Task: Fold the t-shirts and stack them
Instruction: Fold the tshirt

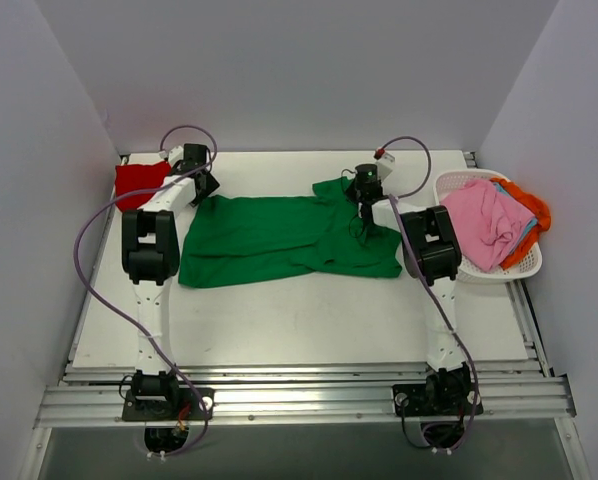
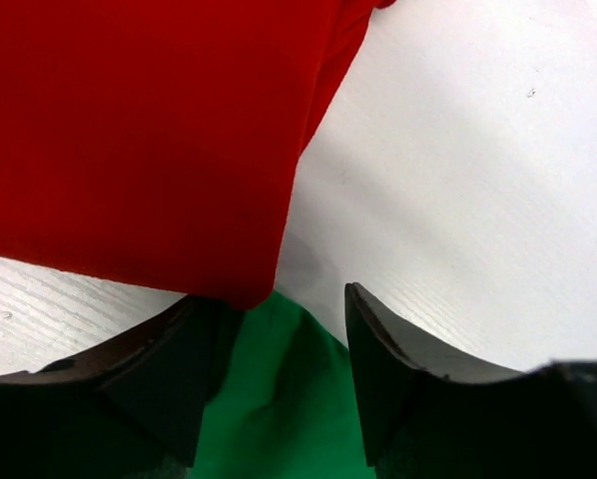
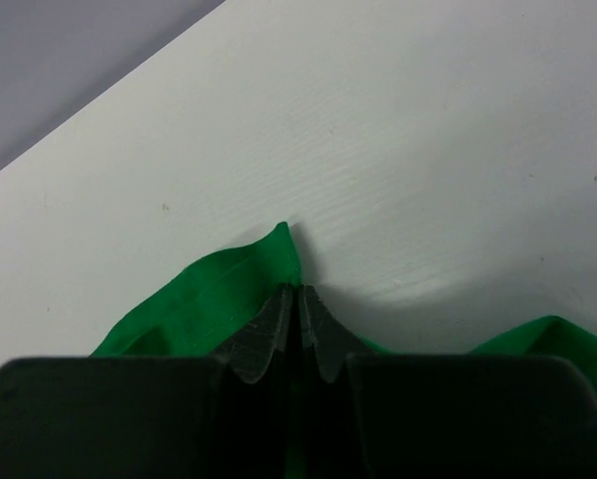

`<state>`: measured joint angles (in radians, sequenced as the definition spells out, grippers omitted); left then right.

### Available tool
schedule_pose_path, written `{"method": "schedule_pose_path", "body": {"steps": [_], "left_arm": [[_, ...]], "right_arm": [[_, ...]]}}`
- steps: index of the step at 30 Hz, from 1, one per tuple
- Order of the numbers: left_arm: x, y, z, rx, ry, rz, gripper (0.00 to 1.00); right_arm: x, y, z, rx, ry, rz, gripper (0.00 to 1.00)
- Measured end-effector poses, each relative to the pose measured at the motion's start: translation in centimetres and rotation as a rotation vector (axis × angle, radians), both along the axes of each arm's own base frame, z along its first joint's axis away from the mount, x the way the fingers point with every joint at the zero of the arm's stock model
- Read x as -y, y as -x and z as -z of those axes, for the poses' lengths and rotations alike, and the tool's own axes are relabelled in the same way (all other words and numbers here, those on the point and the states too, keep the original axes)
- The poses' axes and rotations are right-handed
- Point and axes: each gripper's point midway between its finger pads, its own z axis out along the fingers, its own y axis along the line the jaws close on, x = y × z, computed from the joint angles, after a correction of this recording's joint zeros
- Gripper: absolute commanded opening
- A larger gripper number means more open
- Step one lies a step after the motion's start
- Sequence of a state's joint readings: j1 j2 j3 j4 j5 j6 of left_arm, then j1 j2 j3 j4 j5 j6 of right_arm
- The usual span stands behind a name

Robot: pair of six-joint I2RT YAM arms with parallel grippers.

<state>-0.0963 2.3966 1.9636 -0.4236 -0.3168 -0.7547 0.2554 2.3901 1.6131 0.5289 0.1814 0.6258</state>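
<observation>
Green fabric lies across the middle of the table [image 1: 279, 320]: the green t-shirt [image 1: 279, 240] is spread out flat, creased and not yet folded. The right gripper [image 3: 298, 299] is at this shirt's far right edge, its fingers pressed together on a small peak of the green cloth. The left gripper [image 2: 279, 304] hovers at the shirt's far left corner with its fingers well apart and nothing between them but cloth lying below.

Just beyond that corner sits the red t-shirt [image 1: 139, 183], a compact square that looks already folded. That would make one shirt done.

Right of the green t-shirt, the white basket [image 1: 454, 178] holds the pink t-shirt [image 1: 484, 225], the orange t-shirt [image 1: 534, 210] and a sliver of the blue t-shirt [image 1: 528, 230], all crumpled and waiting.
</observation>
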Motion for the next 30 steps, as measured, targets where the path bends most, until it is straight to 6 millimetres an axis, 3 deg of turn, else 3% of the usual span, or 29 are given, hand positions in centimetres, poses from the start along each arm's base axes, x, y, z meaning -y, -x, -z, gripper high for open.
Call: {"method": "schedule_pose_path", "body": {"steps": [2,9,17,22,30], "left_arm": [[0.0,0.2,0.3,-0.005,0.000,0.001,0.51],[0.0,1.1,0.5,-0.004,0.003,0.006,0.42],[0.2,2.6,0.5,-0.005,0.015,0.026,0.40],[0.3,3.5,0.8,-0.016,0.018,0.036,0.03],[0.2,3.0,0.1,-0.013,-0.001,0.051,0.02]], "right_arm": [[0.1,0.2,-0.1,0.002,-0.004,0.000,0.00],[0.6,1.2,0.0,0.004,-0.012,0.007,0.00],[0.8,1.8,0.1,0.006,-0.022,0.012,0.00],[0.8,2.0,0.1,0.013,-0.028,0.015,0.00],[0.9,2.0,0.0,0.010,-0.026,0.013,0.00]]}}
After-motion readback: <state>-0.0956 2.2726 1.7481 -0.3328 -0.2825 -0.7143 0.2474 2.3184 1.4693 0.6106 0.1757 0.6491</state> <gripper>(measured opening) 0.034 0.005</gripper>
